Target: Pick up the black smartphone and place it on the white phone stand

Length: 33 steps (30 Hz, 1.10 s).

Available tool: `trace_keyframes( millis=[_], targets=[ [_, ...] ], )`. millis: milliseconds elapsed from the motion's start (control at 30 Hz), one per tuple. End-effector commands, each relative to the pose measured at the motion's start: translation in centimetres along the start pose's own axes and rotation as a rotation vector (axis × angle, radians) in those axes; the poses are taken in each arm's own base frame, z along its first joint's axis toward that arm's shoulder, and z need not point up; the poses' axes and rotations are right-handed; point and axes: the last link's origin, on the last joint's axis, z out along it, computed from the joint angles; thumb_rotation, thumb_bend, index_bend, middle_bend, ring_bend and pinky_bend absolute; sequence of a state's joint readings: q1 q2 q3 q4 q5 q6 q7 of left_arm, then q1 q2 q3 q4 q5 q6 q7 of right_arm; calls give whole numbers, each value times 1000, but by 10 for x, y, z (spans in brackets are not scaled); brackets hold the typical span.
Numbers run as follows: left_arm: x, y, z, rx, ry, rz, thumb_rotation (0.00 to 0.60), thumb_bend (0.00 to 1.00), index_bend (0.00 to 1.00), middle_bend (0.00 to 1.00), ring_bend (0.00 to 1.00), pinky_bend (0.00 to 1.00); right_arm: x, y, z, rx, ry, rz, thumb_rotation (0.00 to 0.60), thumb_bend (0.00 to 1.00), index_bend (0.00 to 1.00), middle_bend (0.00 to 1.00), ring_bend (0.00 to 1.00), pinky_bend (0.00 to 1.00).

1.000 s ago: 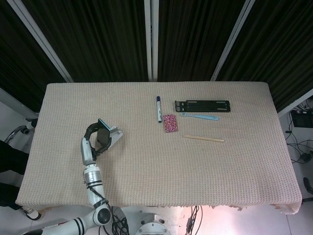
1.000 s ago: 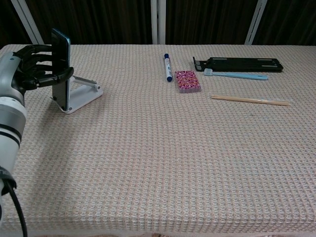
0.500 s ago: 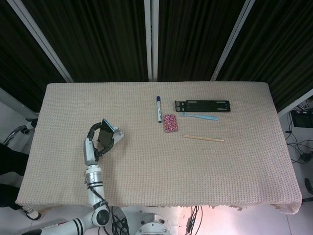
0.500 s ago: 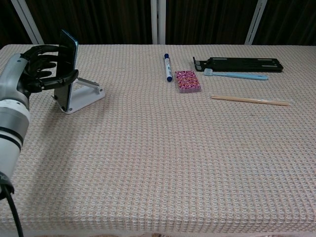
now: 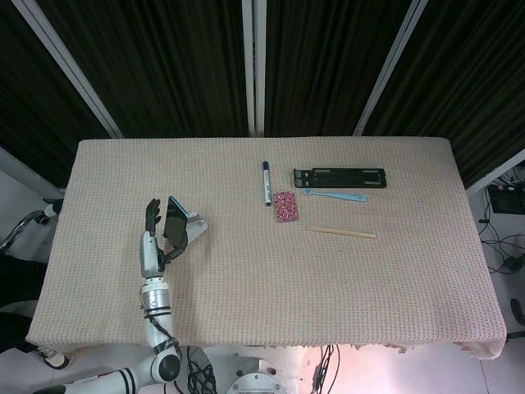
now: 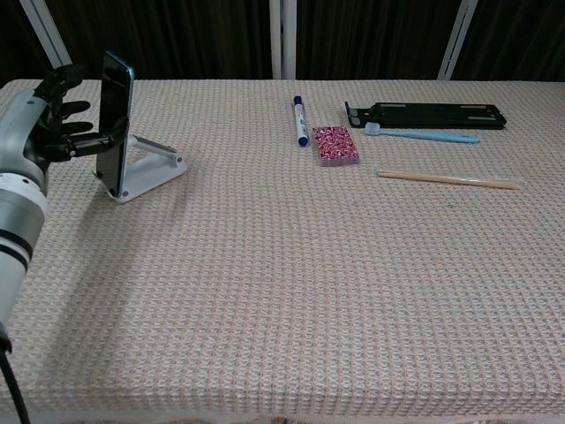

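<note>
The black smartphone (image 5: 174, 222) (image 6: 115, 115) stands nearly upright, its lower edge in the lip of the white phone stand (image 5: 194, 226) (image 6: 155, 171) at the table's left side. My left hand (image 5: 152, 235) (image 6: 48, 119) is just left of the phone with its fingers spread and lifted off the phone. The thumb reaches toward the phone's near edge; I cannot tell whether it touches. My right hand shows in neither view.
A blue marker (image 5: 267, 182) (image 6: 300, 119), a pink patterned pack (image 5: 285, 206) (image 6: 335, 145), a black flat holder (image 5: 340, 176) (image 6: 428, 114), a light blue toothbrush (image 5: 336, 194) (image 6: 419, 134) and a wooden stick (image 5: 341, 233) (image 6: 448, 179) lie at the back centre and right.
My left hand uncurled its fingers from around the phone; the phone now leans on the stand.
</note>
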<state>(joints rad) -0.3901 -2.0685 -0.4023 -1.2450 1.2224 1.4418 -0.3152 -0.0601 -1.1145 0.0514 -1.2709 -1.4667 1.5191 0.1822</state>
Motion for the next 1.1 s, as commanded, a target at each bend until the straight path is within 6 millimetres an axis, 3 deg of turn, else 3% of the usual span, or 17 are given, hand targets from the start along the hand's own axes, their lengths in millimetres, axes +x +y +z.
trace_keyframes(
  millis=[33, 167, 267, 533, 667, 700, 767, 833, 867, 933, 1100],
  targets=[
    [7, 3, -5, -29, -11, 15, 600, 327, 64, 0, 68, 158, 0, -1, 1, 2, 2, -1, 600, 313, 0, 0, 0, 0],
    [22, 7, -14, -80, -35, 54, 600, 269, 52, 0, 43, 156, 1, -1, 1, 3, 7, -2, 600, 313, 0, 0, 0, 0],
    [46, 12, -19, -152, -47, 113, 600, 236, 50, 0, 33, 156, 2, -1, 1, 2, 7, -3, 600, 313, 0, 0, 0, 0],
    [157, 15, -26, -251, -82, 422, 600, 196, 51, 0, 30, 164, 1, -1, 2, 4, 6, -6, 600, 314, 0, 0, 0, 0],
    [213, 9, -31, -217, -188, 770, 595, 171, 55, 64, 32, 168, -1, -8, 2, 36, 7, -2, 600, 300, 0, 0, 0, 0],
    [230, 9, -34, -203, -196, 895, 553, 161, 57, 69, 33, 168, -1, -10, 2, 50, 11, 1, 600, 295, 0, 0, 0, 0],
    [250, 10, -38, -190, -182, 1053, 360, 135, 60, 59, 32, 167, -1, -13, 1, 69, 22, 8, 600, 282, 0, 0, 0, 0],
    [268, 9, -47, -162, -160, 1165, 109, 120, 63, 56, 33, 165, -2, -16, -1, 81, 33, 17, 600, 276, 0, 0, 0, 0],
    [273, 9, -51, -154, -150, 1189, 57, 119, 63, 57, 33, 164, -1, -16, -2, 84, 40, 19, 600, 274, 0, 0, 0, 0],
    [284, 8, -59, -151, -120, 1231, 5, 117, 68, 55, 32, 164, -1, -17, -4, 85, 55, 25, 600, 272, 0, 0, 0, 0],
    [304, 7, -70, -128, -54, 1234, 0, 119, 73, 41, 32, 163, -3, -16, -2, 72, 54, 29, 600, 272, 0, 0, 0, 0]
  ],
)
